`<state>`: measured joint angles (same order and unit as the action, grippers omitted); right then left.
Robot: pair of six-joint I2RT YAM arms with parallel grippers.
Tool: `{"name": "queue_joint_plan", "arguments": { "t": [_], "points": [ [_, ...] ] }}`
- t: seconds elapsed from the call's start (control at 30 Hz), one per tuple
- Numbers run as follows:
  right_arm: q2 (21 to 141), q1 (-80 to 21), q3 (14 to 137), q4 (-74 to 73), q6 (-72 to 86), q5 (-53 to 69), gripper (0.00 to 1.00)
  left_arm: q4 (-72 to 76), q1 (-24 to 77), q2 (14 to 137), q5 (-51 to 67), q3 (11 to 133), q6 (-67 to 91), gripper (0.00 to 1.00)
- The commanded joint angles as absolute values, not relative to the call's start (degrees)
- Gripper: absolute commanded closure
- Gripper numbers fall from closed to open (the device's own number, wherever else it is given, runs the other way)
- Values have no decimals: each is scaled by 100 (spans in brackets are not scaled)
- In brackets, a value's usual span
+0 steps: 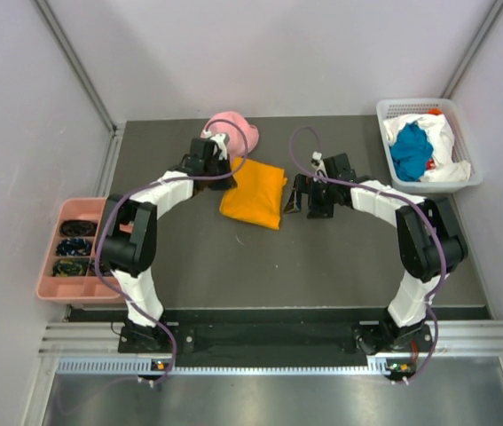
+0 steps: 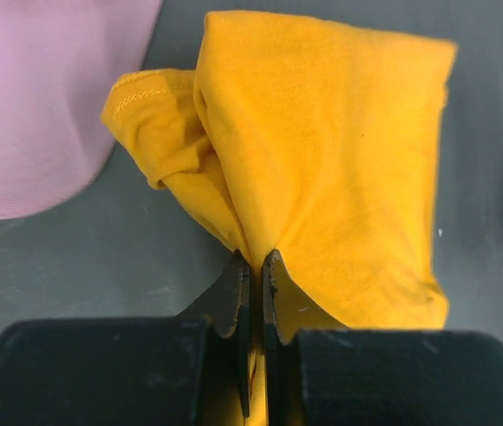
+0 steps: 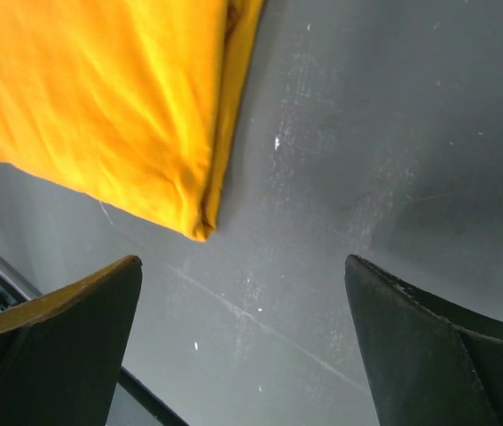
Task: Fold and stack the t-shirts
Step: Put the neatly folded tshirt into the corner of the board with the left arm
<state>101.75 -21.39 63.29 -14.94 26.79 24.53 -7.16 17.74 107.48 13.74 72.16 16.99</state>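
orange shirt (image 1: 253, 193): folded into a chunky rectangle in the middle of the counter (image 1: 233, 262), between the two hands. Its far-left corner is just beside the pink cap (image 1: 238, 130).
left hand (image 2: 253, 257): clamped shut on a pinch of the orange shirt partway along its left edge. In the wrist view the cloth tents up into the closed jaws, and a hemmed bit bunches out to the side toward the cap.
right hand (image 3: 242, 263): wide open with nothing in it, sitting just off the shirt's right edge. One folded corner of the shirt points at the gap between its fingers, close but not touching, with bare counter underneath.
other shirts: a teal shirt (image 1: 409, 151) and a white shirt (image 1: 444, 135) are lumped together in the basket (image 1: 389, 108) at the far right, well apart from both hands.
how it'll handle: my guess is light, floppy and not stiff at all. The layers probably slide over each other, so lifting from one pinch could let the fold sag open.
where to grab: I'd go for a folded edge or corner and pinch through every layer, one hand per side so it stays flat.
watch out: that loose bunched bit near the cap looks likely to flop out when the shirt moves.
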Motion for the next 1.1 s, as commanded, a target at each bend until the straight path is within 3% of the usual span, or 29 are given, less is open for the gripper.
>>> {"name": "queue_joint_plan", "arguments": {
  "t": [0.0, 0.67, 1.07],
  "points": [
    [10134, -2197, 6311, -1248, 2663, 2593, 3, -1274, 1775, 10169, 1020, 7787, 1214, 100],
    [10169, -2197, 6170, -1090, 2716, 2839, 3, -3217, 1714, 10274, -448, 9974, -596, 100],
    [10380, -2197, 6222, -1037, 2760, 2848, 3, -3639, 793, 10898, 191, 11319, -1046, 100]
  ]
}}
